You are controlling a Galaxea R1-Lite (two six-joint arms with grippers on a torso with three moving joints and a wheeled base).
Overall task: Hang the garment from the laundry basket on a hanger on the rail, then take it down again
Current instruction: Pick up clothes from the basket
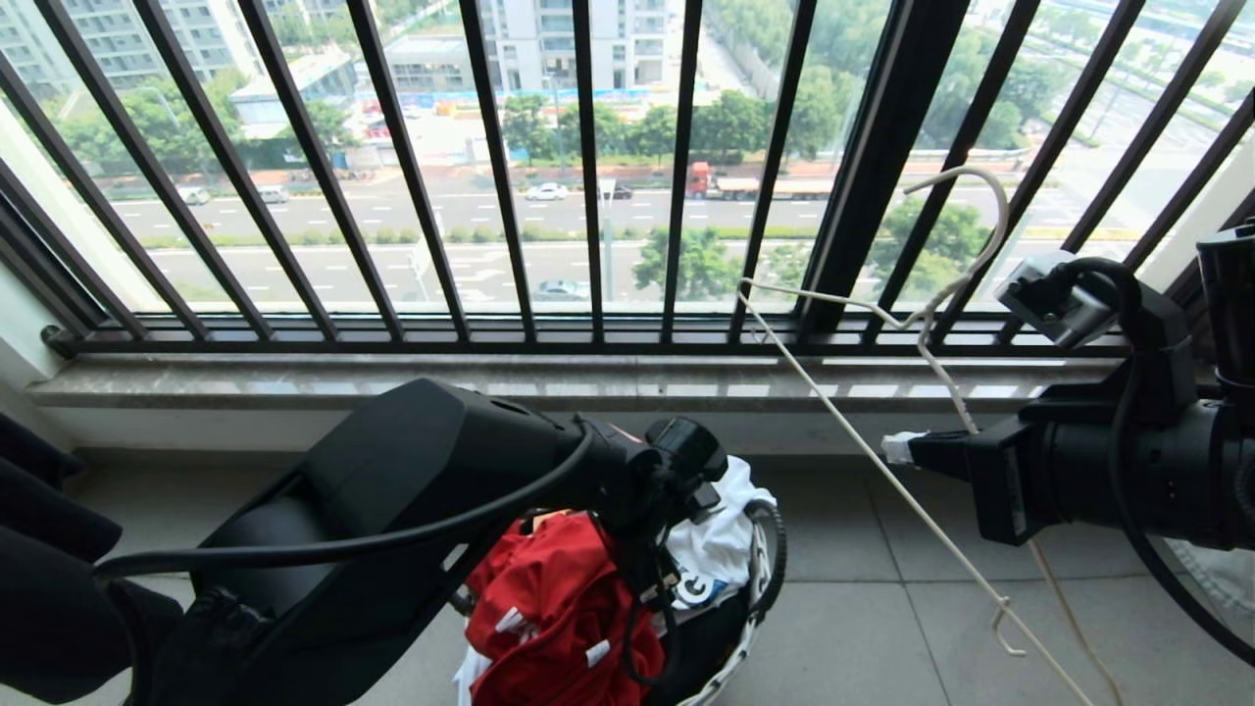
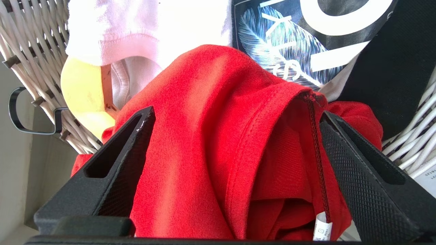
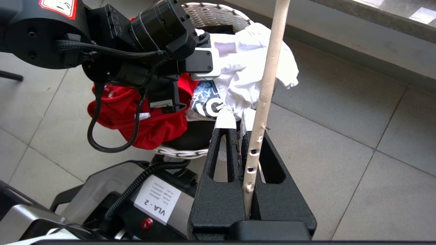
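Item, left tool [image 2: 235, 136]: in the head view we find it hidden behind its own arm at lower centre. Only its wrist view shows the fingers [image 2: 357, 163] spread wide on either side of a raised fold of the garment [image 2: 211, 136], not yet pressed on it.

Item, garment [image 1: 549, 608]: red, heaped in the laundry basket [image 1: 770, 549] at the lower middle of the head view, partly draped over the rim. Its lettering is mostly folded out of sight.

Item, basket: we see only a stretch of rim in the head view; the right wrist view shows its far weave [image 3: 218, 13], with a white cloth [image 3: 252, 64] and a black printed shirt [image 3: 207, 105], perhaps two separate pieces.

Item, right tool [image 3: 250, 160]: at the right of the head view, clamped on the hanger [image 1: 922, 324]. The hanger's lower end is cut off at the frame edge.
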